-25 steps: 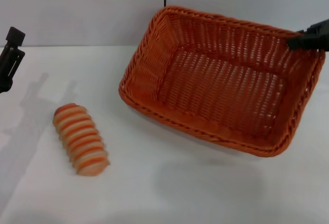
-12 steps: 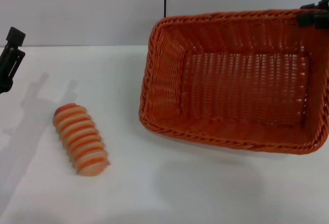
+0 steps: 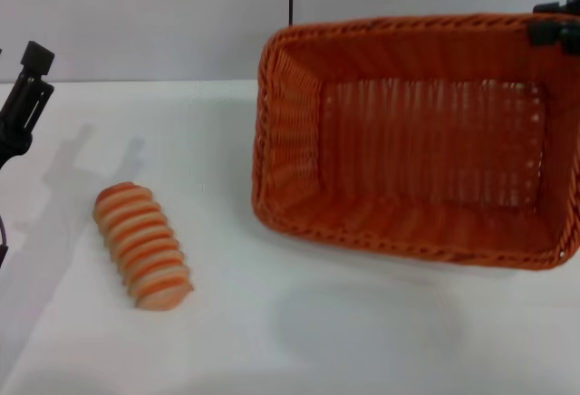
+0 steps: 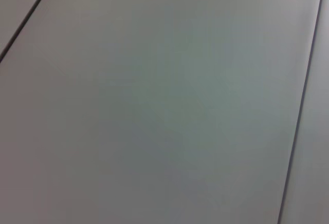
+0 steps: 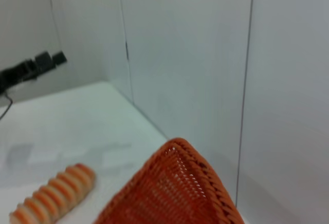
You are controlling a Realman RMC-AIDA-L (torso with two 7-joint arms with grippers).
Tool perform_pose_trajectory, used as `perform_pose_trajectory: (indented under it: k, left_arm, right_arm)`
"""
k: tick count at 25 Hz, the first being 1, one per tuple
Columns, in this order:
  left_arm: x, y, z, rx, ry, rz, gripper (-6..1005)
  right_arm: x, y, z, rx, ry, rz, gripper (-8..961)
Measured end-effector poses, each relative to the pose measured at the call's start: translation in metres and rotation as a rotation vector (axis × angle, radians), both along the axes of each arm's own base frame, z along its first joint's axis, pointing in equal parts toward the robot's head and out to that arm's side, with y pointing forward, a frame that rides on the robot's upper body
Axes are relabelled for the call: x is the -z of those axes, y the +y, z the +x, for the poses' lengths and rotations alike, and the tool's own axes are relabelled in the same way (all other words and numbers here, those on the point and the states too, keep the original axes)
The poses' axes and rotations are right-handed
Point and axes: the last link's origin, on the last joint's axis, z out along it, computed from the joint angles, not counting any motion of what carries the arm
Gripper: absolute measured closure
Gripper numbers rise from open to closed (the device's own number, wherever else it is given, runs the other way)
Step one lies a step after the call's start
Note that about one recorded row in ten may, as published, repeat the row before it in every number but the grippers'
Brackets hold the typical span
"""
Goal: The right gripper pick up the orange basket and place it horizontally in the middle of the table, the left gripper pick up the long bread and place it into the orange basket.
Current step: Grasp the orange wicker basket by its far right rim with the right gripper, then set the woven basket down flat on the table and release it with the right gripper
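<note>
The orange basket (image 3: 417, 132) hangs tilted over the right half of the table (image 3: 272, 322), its opening facing me and its long side running left to right. My right gripper (image 3: 555, 28) is shut on the braided rim at the basket's far right corner. One basket corner (image 5: 177, 193) fills the bottom of the right wrist view. The long bread (image 3: 143, 245), striped orange and cream, lies on the table at the left, also seen as the bread (image 5: 51, 196) in the right wrist view. My left gripper (image 3: 27, 87) hovers at the far left edge, above and behind the bread.
A grey panelled wall (image 3: 145, 14) with a dark vertical seam stands behind the table. The left wrist view holds only wall panels (image 4: 164, 100). White tabletop lies between the bread and the basket and along the front.
The basket has swung from a diagonal pose to lie left to right and has risen with the right gripper. The left gripper has shifted slightly up and to the right.
</note>
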Motion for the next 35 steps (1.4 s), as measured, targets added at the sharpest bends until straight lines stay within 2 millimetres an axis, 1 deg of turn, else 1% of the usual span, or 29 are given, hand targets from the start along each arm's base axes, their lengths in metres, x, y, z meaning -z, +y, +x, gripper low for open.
perform_pose_trajectory:
  k: [2,7,8,12,17,18,20,23,25,27,28,29,33,35]
  left_arm:
    - [0.002,0.005,0.001,-0.006,0.003,-0.010,156]
    - [0.003,0.008,0.001,-0.008,0.005,-0.016,156]
    - [0.003,0.010,0.002,-0.009,0.007,-0.020,156]
    - [0.004,0.013,0.003,-0.011,0.009,-0.026,156]
    - [0.004,0.017,0.004,-0.012,0.010,-0.026,156]
    - [0.004,0.017,0.004,-0.014,0.010,-0.025,156]
    - [0.004,0.019,0.004,-0.018,0.011,-0.025,156]
    - [0.005,0.023,0.006,-0.014,0.012,-0.027,156]
    - [0.005,0.024,0.007,-0.013,0.012,-0.028,156]
    - [0.005,0.026,0.008,-0.010,0.013,-0.029,156]
    - [0.005,0.028,0.009,-0.008,0.014,-0.031,156]
    - [0.005,0.029,0.009,-0.007,0.014,-0.032,156]
    - [0.006,0.032,0.011,-0.006,0.017,-0.037,156]
    - [0.006,0.032,0.011,-0.006,0.017,-0.037,156]
  right_arm:
    - [-0.004,-0.001,0.002,-0.038,0.078,0.033,780]
    - [-0.007,-0.003,0.001,-0.068,0.140,0.044,780]
    - [-0.010,-0.004,0.001,-0.082,0.175,0.045,780]
    - [-0.012,-0.006,-0.001,-0.106,0.201,0.031,780]
    - [-0.011,-0.014,-0.004,-0.151,0.205,-0.048,780]
    - [-0.006,-0.017,-0.004,-0.159,0.189,-0.084,780]
    - [-0.004,-0.019,-0.003,-0.160,0.182,-0.097,780]
    - [0.006,-0.021,0.003,-0.156,0.178,-0.137,780]
    - [0.009,-0.021,0.004,-0.155,0.182,-0.149,780]
    - [0.018,-0.021,0.007,-0.153,0.190,-0.182,780]
    - [0.026,-0.021,0.009,-0.159,0.197,-0.207,780]
    - [0.026,-0.021,0.009,-0.159,0.197,-0.207,780]
    - [0.043,-0.019,0.009,-0.168,0.199,-0.254,780]
    - [0.045,-0.018,0.009,-0.168,0.194,-0.261,780]
